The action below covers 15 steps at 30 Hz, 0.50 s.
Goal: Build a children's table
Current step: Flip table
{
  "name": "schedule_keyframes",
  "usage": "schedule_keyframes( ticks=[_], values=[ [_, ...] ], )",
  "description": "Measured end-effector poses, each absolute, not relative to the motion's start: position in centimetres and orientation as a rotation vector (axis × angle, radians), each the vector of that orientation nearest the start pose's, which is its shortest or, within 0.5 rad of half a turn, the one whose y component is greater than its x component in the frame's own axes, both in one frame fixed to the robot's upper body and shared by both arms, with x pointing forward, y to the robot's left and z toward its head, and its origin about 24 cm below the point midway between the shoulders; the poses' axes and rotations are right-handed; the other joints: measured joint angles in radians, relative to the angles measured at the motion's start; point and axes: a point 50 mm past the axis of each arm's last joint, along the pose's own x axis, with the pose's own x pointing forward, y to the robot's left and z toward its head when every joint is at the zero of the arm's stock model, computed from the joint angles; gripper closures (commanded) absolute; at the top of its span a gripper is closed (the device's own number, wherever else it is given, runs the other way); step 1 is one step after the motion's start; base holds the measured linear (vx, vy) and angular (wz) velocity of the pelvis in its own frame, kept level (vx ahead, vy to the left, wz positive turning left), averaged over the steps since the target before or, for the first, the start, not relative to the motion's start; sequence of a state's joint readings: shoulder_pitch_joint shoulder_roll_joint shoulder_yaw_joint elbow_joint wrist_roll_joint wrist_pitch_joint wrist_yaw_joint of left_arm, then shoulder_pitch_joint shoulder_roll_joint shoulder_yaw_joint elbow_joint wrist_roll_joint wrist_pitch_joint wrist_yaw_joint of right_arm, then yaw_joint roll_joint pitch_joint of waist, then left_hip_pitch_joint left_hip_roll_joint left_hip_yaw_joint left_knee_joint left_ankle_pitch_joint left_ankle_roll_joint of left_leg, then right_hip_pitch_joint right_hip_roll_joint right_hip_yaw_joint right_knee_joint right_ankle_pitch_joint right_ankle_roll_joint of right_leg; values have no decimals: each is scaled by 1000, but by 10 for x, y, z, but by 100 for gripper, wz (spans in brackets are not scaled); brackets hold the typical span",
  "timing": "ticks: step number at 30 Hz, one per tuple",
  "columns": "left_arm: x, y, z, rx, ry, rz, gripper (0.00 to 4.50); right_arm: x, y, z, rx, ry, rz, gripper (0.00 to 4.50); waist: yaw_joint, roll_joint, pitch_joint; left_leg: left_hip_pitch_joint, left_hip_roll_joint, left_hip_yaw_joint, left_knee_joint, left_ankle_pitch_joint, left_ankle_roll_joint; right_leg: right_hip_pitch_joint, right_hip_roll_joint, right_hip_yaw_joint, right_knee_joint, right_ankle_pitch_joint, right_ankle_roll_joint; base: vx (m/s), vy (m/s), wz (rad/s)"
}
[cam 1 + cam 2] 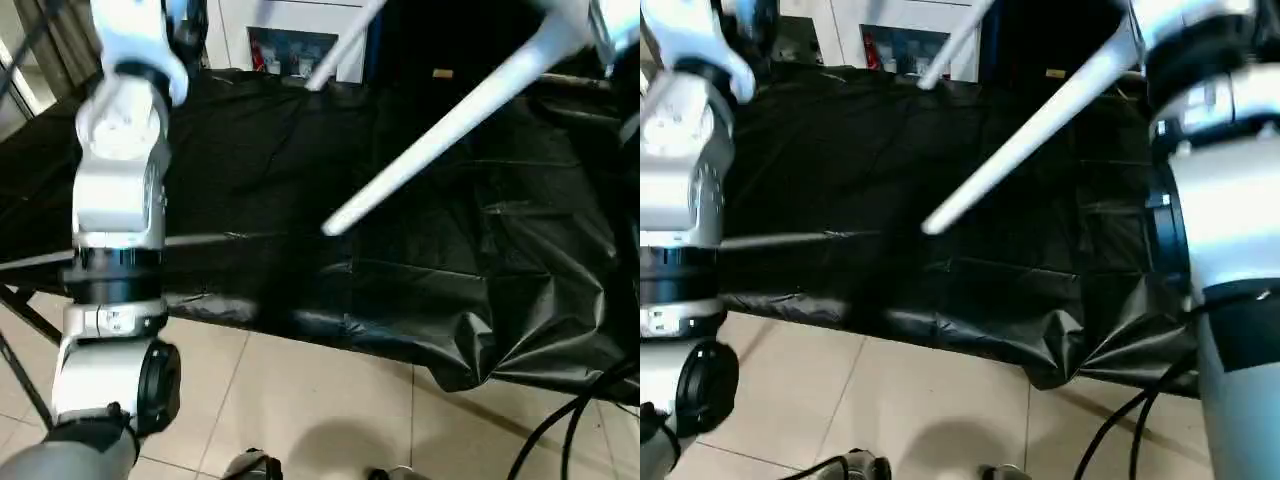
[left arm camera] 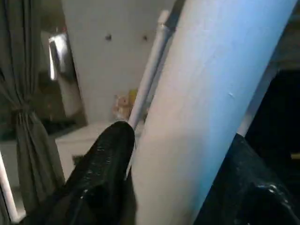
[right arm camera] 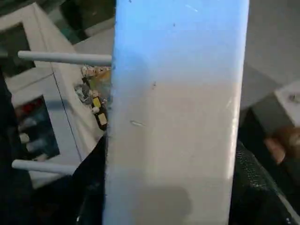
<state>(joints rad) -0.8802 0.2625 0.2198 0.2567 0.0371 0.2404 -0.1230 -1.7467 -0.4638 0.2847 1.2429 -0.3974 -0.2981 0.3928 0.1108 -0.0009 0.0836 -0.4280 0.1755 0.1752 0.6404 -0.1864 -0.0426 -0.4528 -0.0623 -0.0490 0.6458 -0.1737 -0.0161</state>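
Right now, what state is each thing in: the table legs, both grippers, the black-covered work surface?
Long white leg: lifted off the surface, slanting down toward the left, free end in the air.
Second white leg: thinner in view, also raised, behind the first.
Left gripper: closed on a white leg.
Right gripper: closed on the white table top.
Black sheet: wrinkled, draped over the work surface.
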Motion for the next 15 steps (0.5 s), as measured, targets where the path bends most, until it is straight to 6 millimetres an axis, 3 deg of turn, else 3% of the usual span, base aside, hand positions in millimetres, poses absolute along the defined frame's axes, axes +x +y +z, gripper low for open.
schedule_keyframes(
  ticks=[3,6,8,10,15],
  values=[
    [372,188,234,150,-330,-6,231,391,-107,410,-1219,-563,303,251,-2,-4,2,-2,0,0,1,0,0,-1,0,0,0,0,0,0,0,0],
    [374,188,221,128,-288,-11,245,389,-99,411,-1245,-592,336,187,-5,-16,9,-6,2,-2,3,0,0,-2,1,-2,-1,0,0,0,0,0],
    [376,191,210,123,-249,-8,252,387,-91,410,-1254,-627,368,185,-5,-17,10,-10,2,-3,5,-1,1,-4,1,-2,-1,0,0,0,0,0],
    [377,193,199,120,-218,-4,260,386,-84,408,-1268,-655,402,149,-6,-23,14,-12,2,-2,6,0,4,-6,1,-2,0,0,0,0,0,0],
    [378,201,190,121,-196,6,275,382,-78,407,-1282,-707,438,103,-8,-30,18,-29,7,-3,19,-1,12,-19,3,-6,4,0,-1,0,0,0]
  ],
)
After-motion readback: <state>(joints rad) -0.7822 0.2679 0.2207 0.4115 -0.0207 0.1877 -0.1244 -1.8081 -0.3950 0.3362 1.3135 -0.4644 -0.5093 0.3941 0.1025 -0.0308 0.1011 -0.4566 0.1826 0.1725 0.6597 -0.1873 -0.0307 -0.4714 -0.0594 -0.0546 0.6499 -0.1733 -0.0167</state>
